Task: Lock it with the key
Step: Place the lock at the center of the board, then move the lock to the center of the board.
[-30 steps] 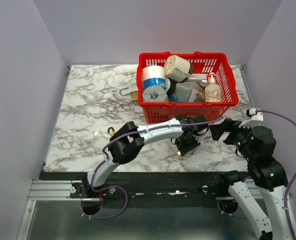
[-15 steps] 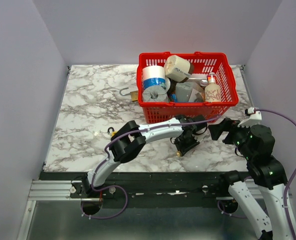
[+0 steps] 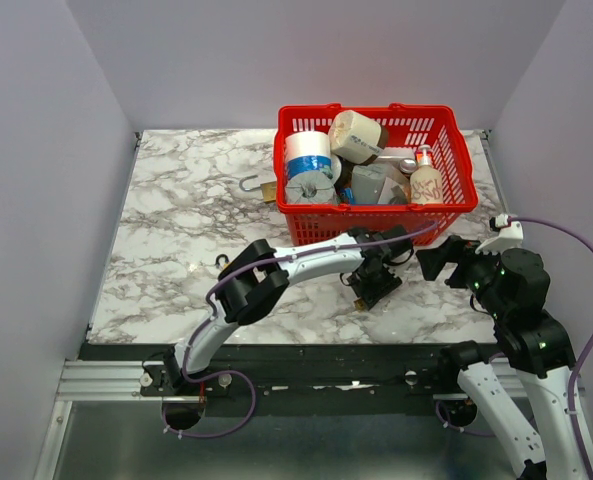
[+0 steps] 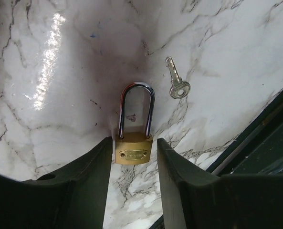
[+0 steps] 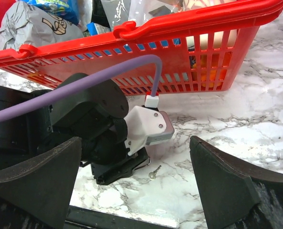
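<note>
A brass padlock (image 4: 133, 153) with a closed steel shackle lies flat on the marble, in the left wrist view. My left gripper (image 4: 134, 143) stands over it, one finger (image 4: 96, 164) on each side of the brass body. A thin gap shows on both sides, so the jaws are open. A small silver key (image 4: 178, 86) lies loose on the marble just right of the shackle, and the key (image 5: 154, 172) also shows beside the left gripper (image 3: 371, 288). My right gripper (image 5: 136, 186) is wide open and holds nothing. The right gripper (image 3: 432, 261) hovers right of the left one.
A red basket (image 3: 376, 214) filled with rolls, a bottle and packets stands at the back right, close behind both grippers. A second padlock (image 3: 257, 187) lies left of the basket. A small dark item (image 3: 220, 263) lies at mid-left. The table's dark front edge (image 4: 256, 138) runs just beyond the key.
My left gripper's jaws have widened a little around the padlock body, and its wrist has shifted slightly. The right arm has barely moved.
</note>
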{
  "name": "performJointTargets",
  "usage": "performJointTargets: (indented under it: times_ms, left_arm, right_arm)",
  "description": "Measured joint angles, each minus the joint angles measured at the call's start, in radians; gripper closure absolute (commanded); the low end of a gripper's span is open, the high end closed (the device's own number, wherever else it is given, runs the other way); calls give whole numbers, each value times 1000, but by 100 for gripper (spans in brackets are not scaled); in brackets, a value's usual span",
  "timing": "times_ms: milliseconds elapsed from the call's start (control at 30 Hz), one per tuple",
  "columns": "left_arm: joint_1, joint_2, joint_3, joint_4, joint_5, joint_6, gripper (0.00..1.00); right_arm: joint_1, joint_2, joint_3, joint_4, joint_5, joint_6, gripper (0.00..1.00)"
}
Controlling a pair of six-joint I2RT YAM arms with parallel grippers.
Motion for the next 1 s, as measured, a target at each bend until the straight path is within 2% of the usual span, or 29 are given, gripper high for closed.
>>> performJointTargets:
  times_ms: [167,433,667,800,867,1000]
  left_arm:
    - [2,-35,-4,8,-1,-19,37]
    - [3,-202,-74,46,-4,-34,36]
    - [3,-511,-293,140,38,-19,35]
    - [21,-731,-463,216,104,35,19]
    - [66,-863,-553,255,152,69,11]
    - [292,-1083,-613,291,252,147,11]
  right_arm:
    - [0,0,0,0,-8,-2,0]
    - [0,-4,0,2,-35,-24,0]
    - [0,-16,40,13,-66,-53,0]
    - [0,-15,71,42,-89,-68,0]
    - [0,-13,76,55,-97,-72,0]
    - [0,1,79,65,-121,-80,0]
